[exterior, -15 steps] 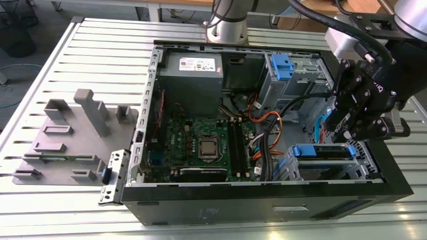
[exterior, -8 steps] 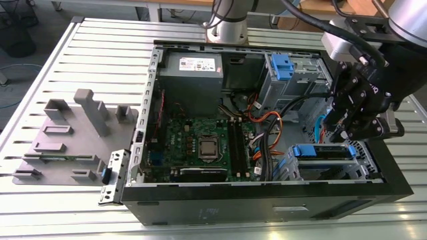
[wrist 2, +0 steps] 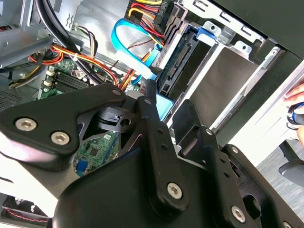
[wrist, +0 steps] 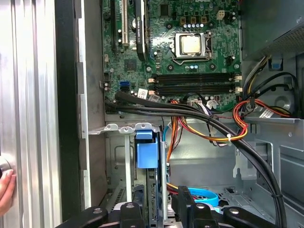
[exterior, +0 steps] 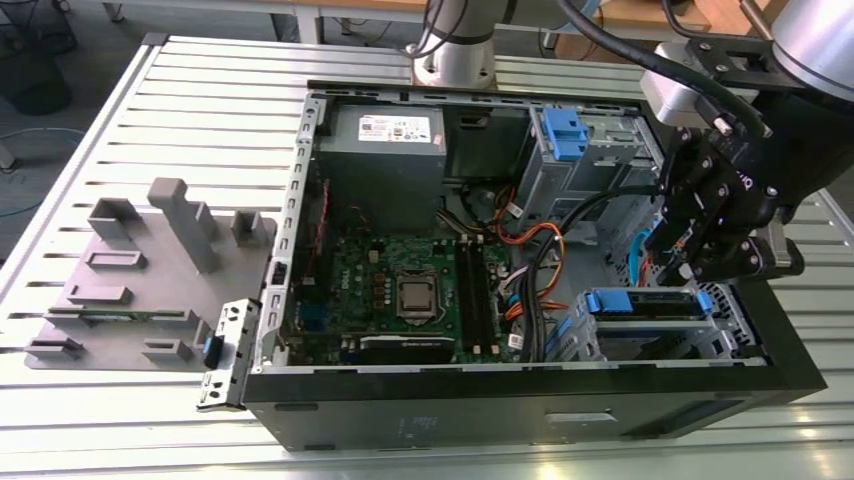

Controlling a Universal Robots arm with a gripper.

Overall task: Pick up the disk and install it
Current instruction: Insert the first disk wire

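One disk is slotted in the drive bay at the lower right of the exterior view, inside the one open computer case on the slatted surface. It is thin and flat, a dark edge showing between blue plastic rails (its connector edge faces the orange and blue cables in the second wrist view). The single gripper hangs just above it, fingers apart on either side of the disk's blue tab. One grey power-supply box and one tall cage sit at upper centre, one grey fixture at left. One hand lies outside the case wall.
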